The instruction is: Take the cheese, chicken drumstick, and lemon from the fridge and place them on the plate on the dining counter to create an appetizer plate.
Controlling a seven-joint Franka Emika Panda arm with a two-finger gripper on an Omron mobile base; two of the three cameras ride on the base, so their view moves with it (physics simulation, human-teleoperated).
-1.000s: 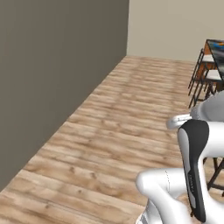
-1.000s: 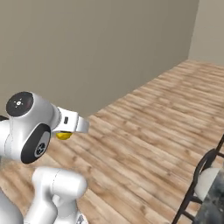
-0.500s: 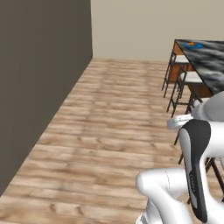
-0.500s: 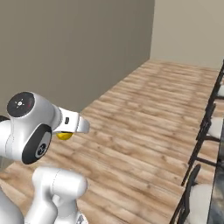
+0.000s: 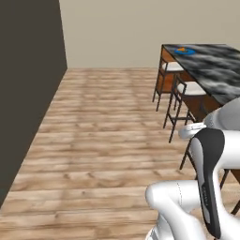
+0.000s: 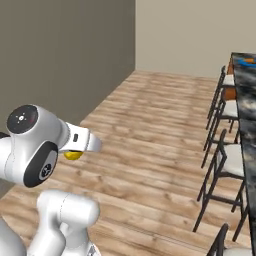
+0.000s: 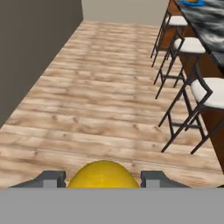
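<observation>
A bright yellow lemon point(image 7: 103, 176) sits between the two dark fingertips of my gripper point(image 7: 103, 179), which is shut on it. From the right base view the lemon point(image 6: 73, 155) peeks out under the white hand. The blue plate point(image 5: 185, 51) lies at the far end of the marbled dining counter point(image 5: 215, 70), with an orange piece, likely the cheese, on it. That plate point(image 7: 193, 2) also shows at the top right of the hand view, and its edge point(image 6: 245, 61) in the right base view. The fridge and the chicken drumstick are out of view.
A row of dark-framed stools with white seats point(image 5: 184, 89) point(image 6: 224, 160) lines the counter's near side. A dark grey wall point(image 5: 26, 89) runs along the left. Wooden floor point(image 5: 108, 126) stretches between wall and stools toward a beige back wall.
The whole scene has shifted as the base turns and drives: the counter, stools and plate have come further into view. The lemon stays in the gripper.
</observation>
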